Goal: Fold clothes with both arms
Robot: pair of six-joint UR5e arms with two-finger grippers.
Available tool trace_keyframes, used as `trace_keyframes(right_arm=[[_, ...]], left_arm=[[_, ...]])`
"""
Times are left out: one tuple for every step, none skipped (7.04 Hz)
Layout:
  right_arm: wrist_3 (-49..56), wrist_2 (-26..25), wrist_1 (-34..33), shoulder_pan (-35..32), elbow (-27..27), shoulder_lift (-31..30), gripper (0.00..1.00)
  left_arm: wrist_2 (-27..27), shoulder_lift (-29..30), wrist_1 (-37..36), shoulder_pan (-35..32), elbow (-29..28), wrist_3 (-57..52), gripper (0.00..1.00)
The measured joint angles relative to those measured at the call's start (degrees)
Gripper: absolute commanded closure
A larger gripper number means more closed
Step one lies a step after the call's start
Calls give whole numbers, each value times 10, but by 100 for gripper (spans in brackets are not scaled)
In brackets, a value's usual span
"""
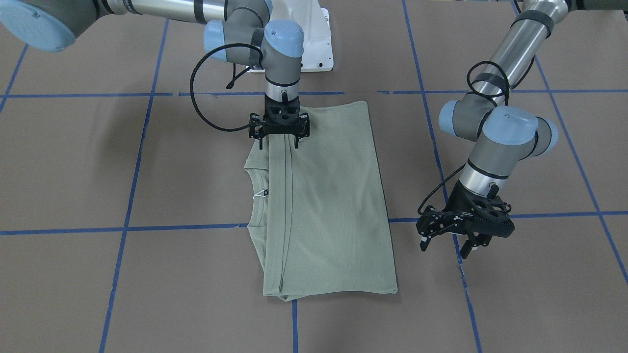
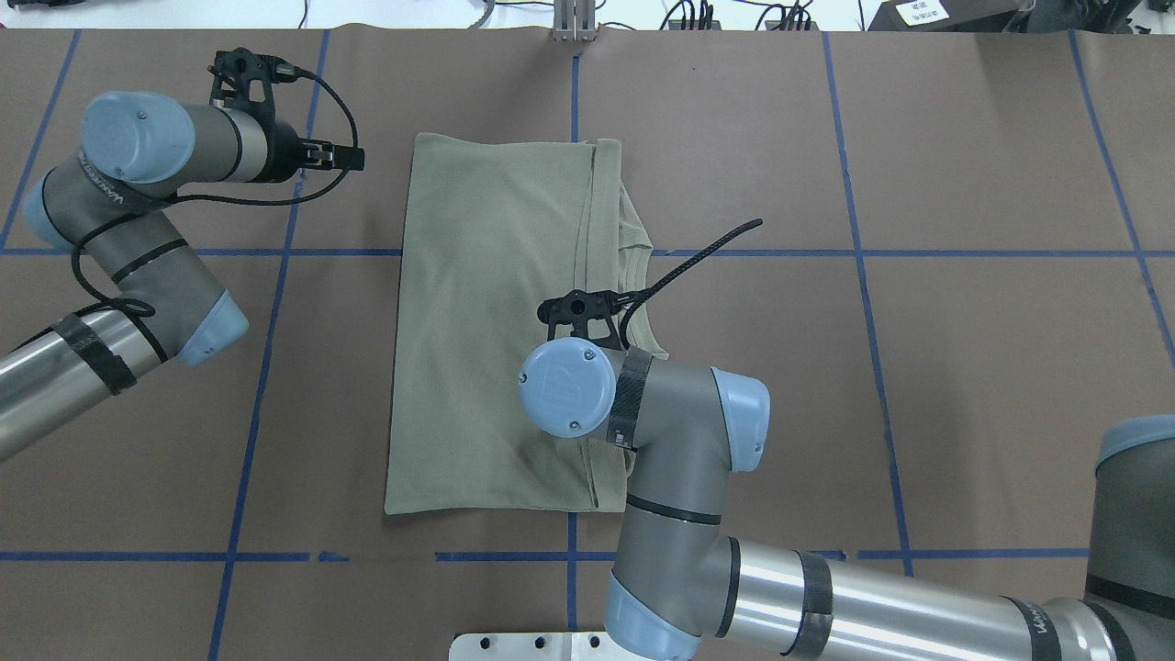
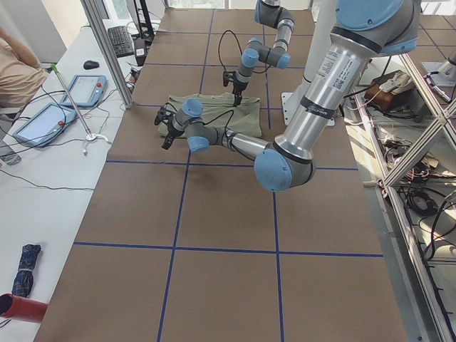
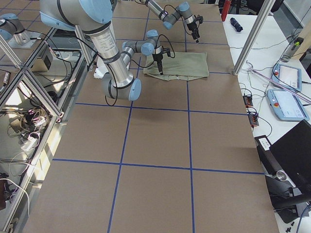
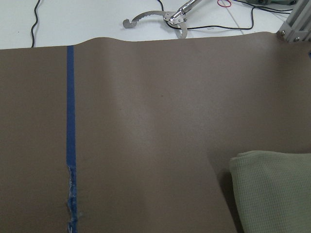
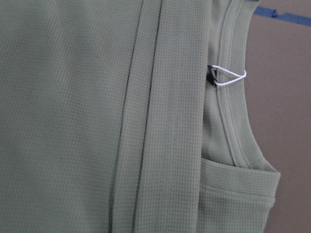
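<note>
The pale green shirt (image 1: pixel 328 196) (image 2: pixel 486 321) lies folded lengthwise into a long rectangle on the brown table. Its ribbed collar (image 1: pixel 255 196) and white string loop (image 6: pixel 228 77) peek out from under a folded-over strip (image 6: pixel 155 121). My right gripper (image 1: pixel 278 143) hangs open just over that strip at the shirt's end nearest the robot base, its fingers straddling the strip. My left gripper (image 1: pixel 444 247) is open and empty above bare table, off the shirt's plain long side. In the left wrist view only a shirt corner (image 5: pixel 272 194) shows.
Blue tape lines (image 1: pixel 186 228) grid the brown table cover. The white pedestal base (image 1: pixel 314 44) stands behind the shirt. Beyond the table's far edge a side bench carries control tablets (image 3: pixel 39 121) and cables, with a person's arm (image 3: pixel 14 68) beside it.
</note>
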State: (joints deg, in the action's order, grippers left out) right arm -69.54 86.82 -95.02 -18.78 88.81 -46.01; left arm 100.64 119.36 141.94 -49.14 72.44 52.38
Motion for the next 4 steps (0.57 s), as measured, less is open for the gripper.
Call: trace_keyframes(right_arm=[[7, 0, -9, -1, 0, 0, 0], [15, 0, -19, -1, 0, 0, 0], [20, 1, -26, -3, 0, 0, 0], [22, 3, -29, -5, 0, 3, 0]], left_arm=[[0, 0, 0, 0, 0, 0, 0], [0, 0, 0, 1, 0, 0, 0], [0, 0, 0, 1, 0, 0, 0], [0, 0, 0, 1, 0, 0, 0]])
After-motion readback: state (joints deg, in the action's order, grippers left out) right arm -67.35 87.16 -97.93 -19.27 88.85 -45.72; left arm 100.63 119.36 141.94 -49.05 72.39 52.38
